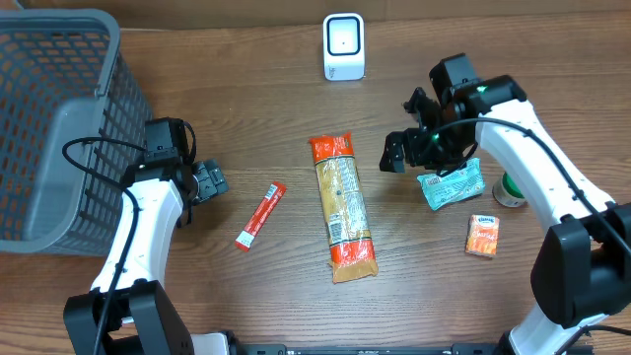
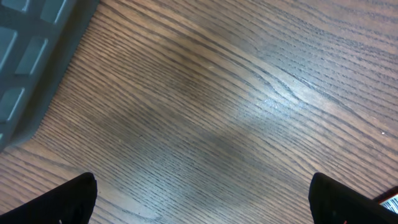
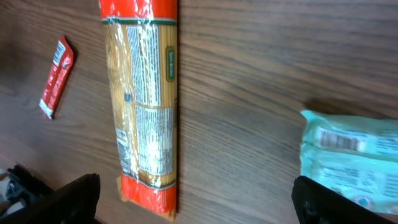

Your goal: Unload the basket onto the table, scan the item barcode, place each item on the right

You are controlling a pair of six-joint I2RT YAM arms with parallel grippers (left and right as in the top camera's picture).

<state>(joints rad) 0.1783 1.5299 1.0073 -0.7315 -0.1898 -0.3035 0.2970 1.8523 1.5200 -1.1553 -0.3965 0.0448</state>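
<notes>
We saw left gripper (image 2: 202, 202) released, empty, near basket (image 1: 59, 128). Right gripper (image 3: 199, 208) also released, empty, hovered between pasta (image 3: 144, 106) and pouch (image 3: 351, 155). Pouch lay on table (image 1: 246, 99), barcode (image 3: 339, 140) up, well apart from scanner (image 1: 343, 46).

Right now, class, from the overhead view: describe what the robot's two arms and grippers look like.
The left arm and right arm have white rounded links and black joints, with black cables looping alongside. The left gripper and right gripper are black. A green light glows near the right wrist.
</notes>
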